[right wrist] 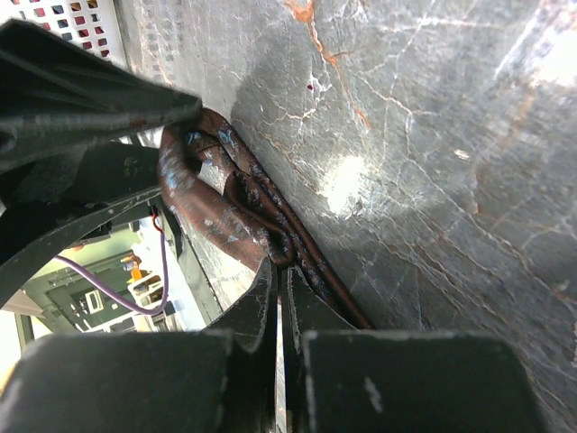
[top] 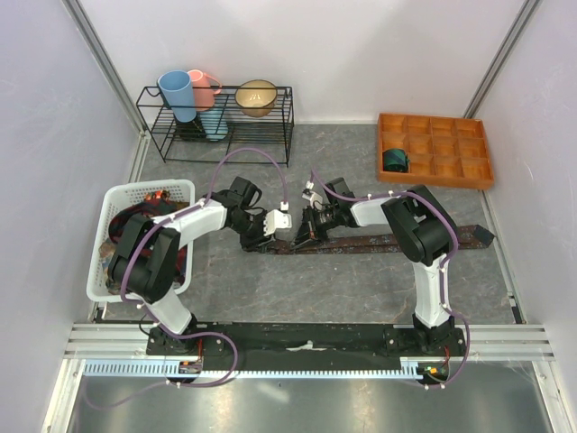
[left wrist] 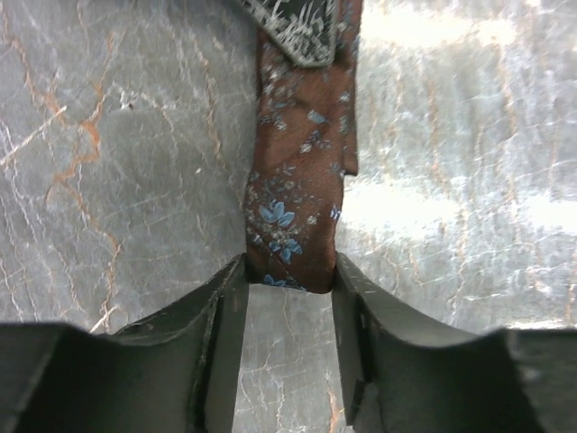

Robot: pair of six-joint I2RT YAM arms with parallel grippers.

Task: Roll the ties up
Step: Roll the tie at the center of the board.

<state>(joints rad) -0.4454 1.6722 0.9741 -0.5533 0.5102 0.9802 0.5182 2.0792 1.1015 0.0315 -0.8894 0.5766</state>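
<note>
Lying flat across the middle of the surface, a maroon tie with small blue flowers runs from the right side toward the centre, where both hands meet over its left end. The right hand is clamped tight on the tie, its fingers pressed together with the cloth pinched between them. Just beyond that grip the tie curls into a small loop. The left hand stands about half open and holds the folded end of the tie. The fold fills the gap and touches both fingers. The two hands sit just beside each other.

At the left edge a white basket holds a heap of more ties. At the far right, an orange tray carries a rolled teal tie in a left-hand compartment. A wire rack at the back holds two cups and a bowl.
</note>
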